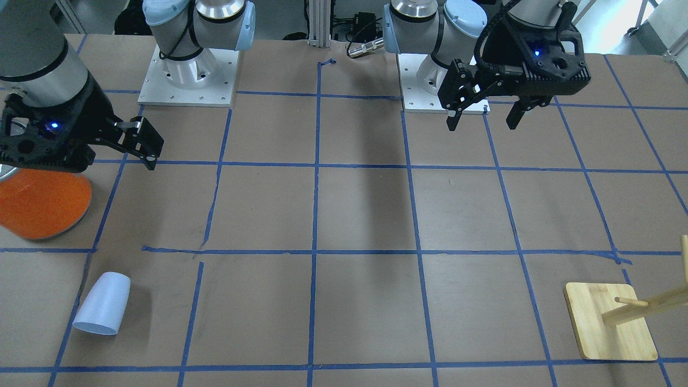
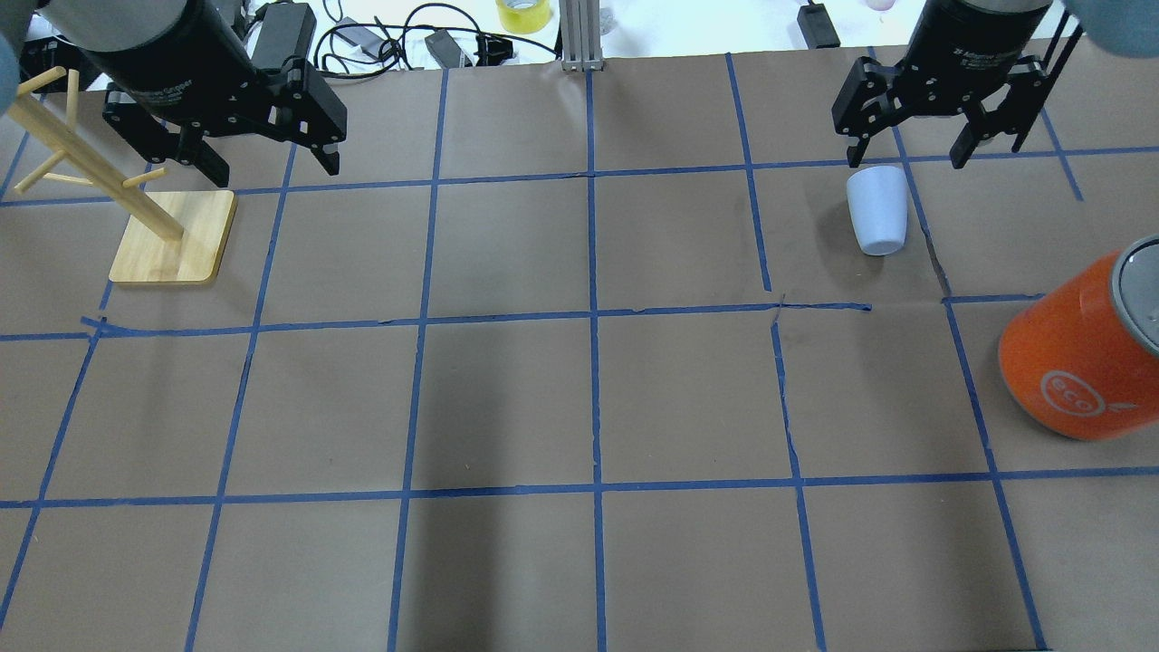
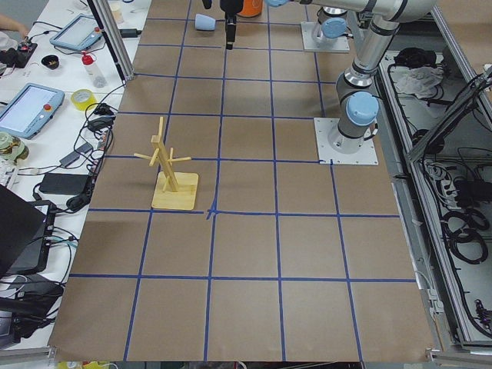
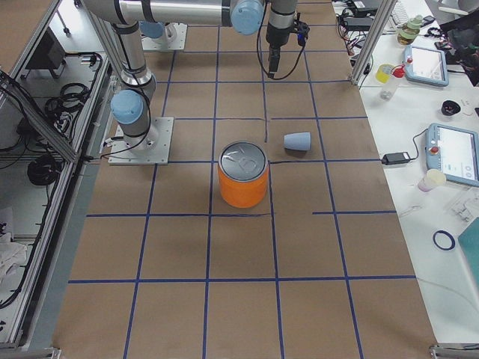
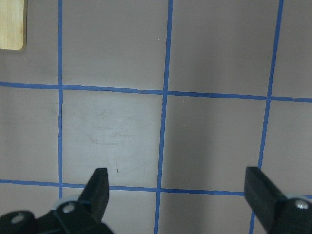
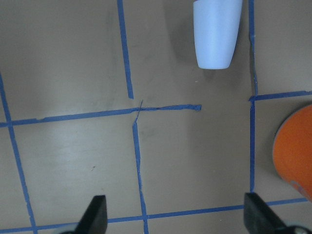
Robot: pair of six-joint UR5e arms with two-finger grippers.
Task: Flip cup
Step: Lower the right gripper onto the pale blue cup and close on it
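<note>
Table (image 2: 579,407): brown paper w/ blue tape grid. Orange can (image 2: 1077,362) stands at the right edge, nearer the robot than the cup. Wooden rack (image 2: 172,237) is far left, not part of this job.

Right gripper (image 2: 905,158) hangs well above the table's far right, jaws wide apart, nothing btwn them. Left gripper (image 2: 272,167) hovers by the rack, also spread and empty.

Cup (image 2: 876,210) lies on its side, far right, apart from the can. Wide rim points away from the robot, narrow base toward it. In the wrist view it sits ahead of the right fingers, not btwn them.

Step, as I read it: approach, no grasp yet. Next move prob. needs the right gripper brought down w/ jaws astride the cup's sides, then close, lift, rotate, set down standing. Tapered smooth wall could slip or roll if pinched off-centre.
</note>
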